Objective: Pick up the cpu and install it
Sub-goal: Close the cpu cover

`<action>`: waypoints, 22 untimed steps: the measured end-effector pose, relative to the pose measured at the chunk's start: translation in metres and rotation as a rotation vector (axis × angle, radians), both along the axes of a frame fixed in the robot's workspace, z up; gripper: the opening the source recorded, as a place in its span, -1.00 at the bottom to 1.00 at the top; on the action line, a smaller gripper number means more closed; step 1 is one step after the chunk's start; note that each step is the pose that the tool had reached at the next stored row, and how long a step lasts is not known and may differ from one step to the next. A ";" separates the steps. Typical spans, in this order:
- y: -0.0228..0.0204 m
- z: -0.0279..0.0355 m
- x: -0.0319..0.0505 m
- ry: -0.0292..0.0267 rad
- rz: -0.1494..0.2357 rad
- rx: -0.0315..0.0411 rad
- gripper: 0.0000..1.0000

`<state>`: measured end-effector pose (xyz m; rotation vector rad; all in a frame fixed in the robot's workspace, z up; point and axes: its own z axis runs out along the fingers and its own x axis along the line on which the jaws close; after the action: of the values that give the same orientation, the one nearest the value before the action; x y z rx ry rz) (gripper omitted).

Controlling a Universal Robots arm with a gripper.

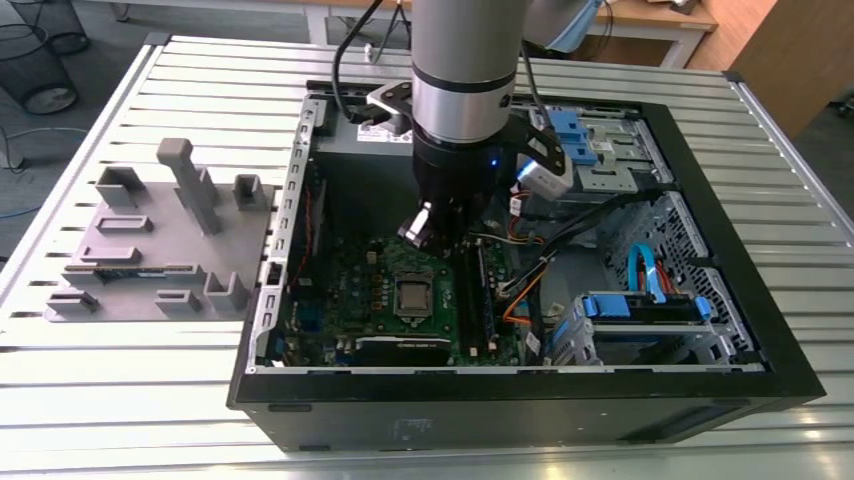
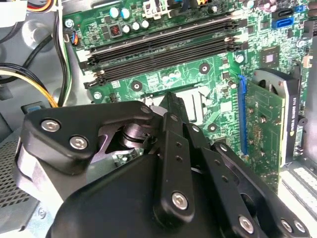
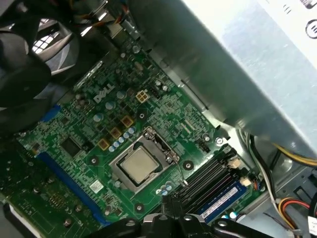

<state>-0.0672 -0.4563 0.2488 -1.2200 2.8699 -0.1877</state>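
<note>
1. My gripper point(image 1: 424, 232) hangs inside the open computer case point(image 1: 747, 345), low over the green motherboard point(image 1: 350, 288), just above and beside the socket.
2. The cpu point(image 3: 138, 164) already lies flat in its socket point(image 3: 144, 163); in the first wrist view its silver-grey top faces up inside the metal frame. In the exterior view it is the small pale square point(image 1: 415, 295) near the board's middle.
3. My gripper's dark linkages point(image 2: 176, 148) block the fingertips in the second wrist view, so I cannot tell how far the fingers stand apart or whether they hold anything.
4. My judgement on handling: the cpu looks light, thin and rigid, with a smooth metal lid that would be slippery under hard pads.
5. It is probably fragile at the underside and rim, and the socket contacts beneath it likely bend easily, so any push should go straight down and stay gentle.
6. The best hold, I judge, is on 2 opposite edges of the square, keeping it level; the flat top gives nothing to pinch.
7. The frame sits close around the chip, so there is little room for fingers at its edges.
8. The memory slots point(image 3: 209, 177) lie just beside the socket.
</note>
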 end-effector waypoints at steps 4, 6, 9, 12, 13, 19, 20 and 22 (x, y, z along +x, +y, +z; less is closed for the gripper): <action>0.0000 0.0000 0.0000 0.0000 0.001 0.0001 -0.79; 0.0000 0.0000 0.0000 0.0000 0.001 0.0001 -0.79; 0.0000 0.0000 0.0001 0.0000 0.001 0.0001 -0.79; 0.0000 0.0000 0.0001 0.0000 0.002 0.0000 -0.79; 0.0000 0.0000 0.0001 0.0000 0.002 0.0000 -0.79; 0.0000 0.0000 0.0001 0.0000 0.002 0.0000 -0.79; 0.0001 0.0000 0.0001 0.0000 0.002 0.0000 -0.79; 0.0004 0.0000 0.0000 0.0001 0.002 0.0029 -0.79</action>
<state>-0.0672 -0.4559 0.2488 -1.2225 2.8678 -0.1834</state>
